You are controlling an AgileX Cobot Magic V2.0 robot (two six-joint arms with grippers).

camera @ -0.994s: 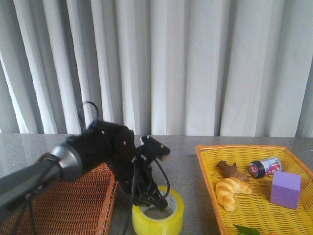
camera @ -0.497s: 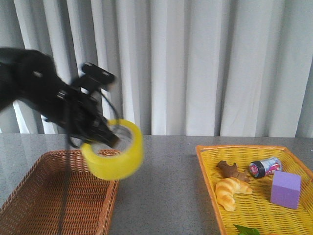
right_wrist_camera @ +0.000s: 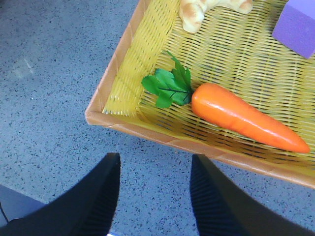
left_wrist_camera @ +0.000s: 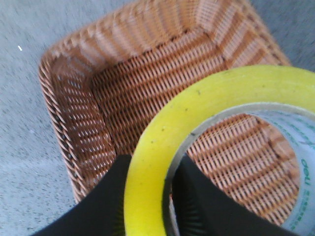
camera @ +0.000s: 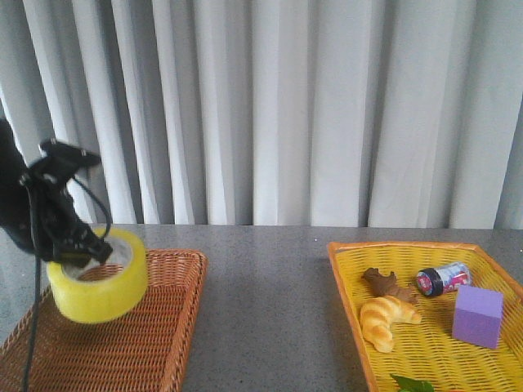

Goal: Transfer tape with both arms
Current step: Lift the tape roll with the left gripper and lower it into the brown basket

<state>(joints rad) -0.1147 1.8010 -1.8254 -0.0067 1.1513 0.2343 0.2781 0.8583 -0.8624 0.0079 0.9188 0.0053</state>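
Tape: large yellow roll (camera: 98, 283) at the lower left of the front view, held tilted in the air over the brown wicker basket (camera: 147, 343), not resting in it. Its white printed core shows inside the ring.
Left gripper: black gripper (camera: 75, 249) at the left edge of the front view, clamped on the roll's wall. The left wrist view shows one finger (left_wrist_camera: 101, 206) outside the yellow band and one inside the core, the tape (left_wrist_camera: 206, 118) between them and the basket's (left_wrist_camera: 98, 93) woven floor behind.
Right gripper: two black fingers (right_wrist_camera: 155, 199) spread apart at the bottom of the right wrist view, nothing between them, above the grey speckled table (right_wrist_camera: 49, 98) just beside the yellow basket's near corner.
Yellow basket: tray (camera: 347, 282) at the right of the front view, holding a croissant (camera: 384, 318), a brown piece (camera: 384, 283), a small can (camera: 441, 278) on its side and a purple block (camera: 477, 315). The right wrist view adds an orange carrot (right_wrist_camera: 241, 117) with green leaves.
Backdrop: pale pleated curtain (camera: 286, 106) across the upper frame.
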